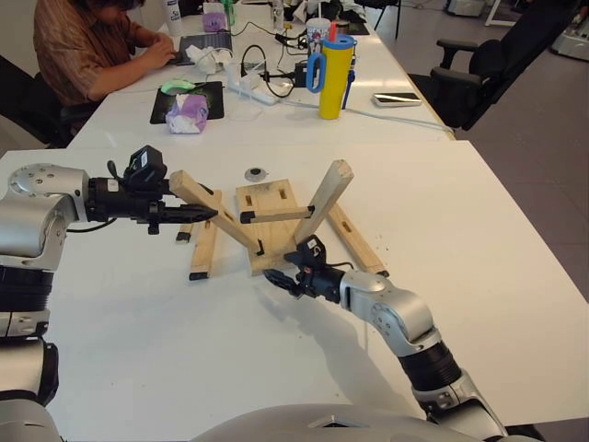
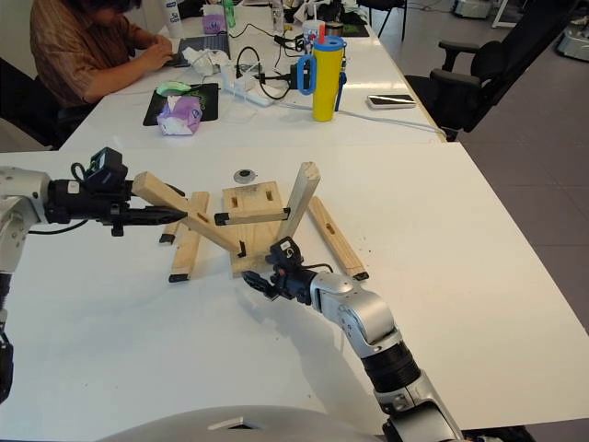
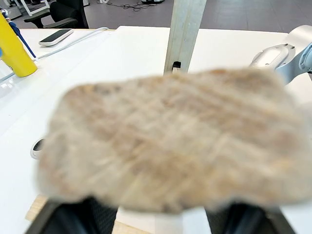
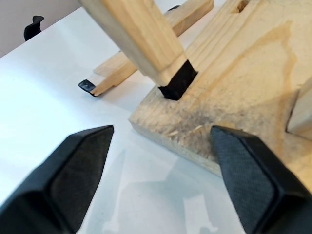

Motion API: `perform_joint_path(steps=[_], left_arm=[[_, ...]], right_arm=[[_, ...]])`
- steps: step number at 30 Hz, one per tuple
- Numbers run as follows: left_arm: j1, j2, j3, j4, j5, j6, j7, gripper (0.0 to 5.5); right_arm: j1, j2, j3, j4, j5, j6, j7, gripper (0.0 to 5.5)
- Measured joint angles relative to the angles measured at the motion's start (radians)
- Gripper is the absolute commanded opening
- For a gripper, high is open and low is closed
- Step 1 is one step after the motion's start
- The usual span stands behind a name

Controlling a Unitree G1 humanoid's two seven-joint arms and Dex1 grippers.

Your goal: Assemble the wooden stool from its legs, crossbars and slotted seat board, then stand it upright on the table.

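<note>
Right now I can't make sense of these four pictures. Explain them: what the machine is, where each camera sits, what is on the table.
This is a humanoid robot; each arm ends in a two-fingered gripper. Two pictures come from cameras in its head, looking down over the white table; the other two come from cameras on its wrists. A seat board lies flat on the table. One leg and another leg lean up from it, with a crossbar fixed to the right one only. Loose wooden pieces lie on either side. The left gripper holds the first leg's top; the right gripper is open at the board's near edge.
</note>
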Motion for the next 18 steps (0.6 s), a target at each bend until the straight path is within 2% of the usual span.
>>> perform_joint_path(steps=[11,18], left_arm=[[-0.056,-0.032,-0.046,0.026,0.035,-0.017,-0.021,2.07],[-0.029,-0.082,-0.055,-0.037,0.037,-0.011,0.037,2.07]], right_arm=[[-0.006,0.018,0.007,0.017,0.000,0.000,0.010,3.70],[-0.017,0.030,0.007,0.040,-0.002,0.000,0.016,3.70]])
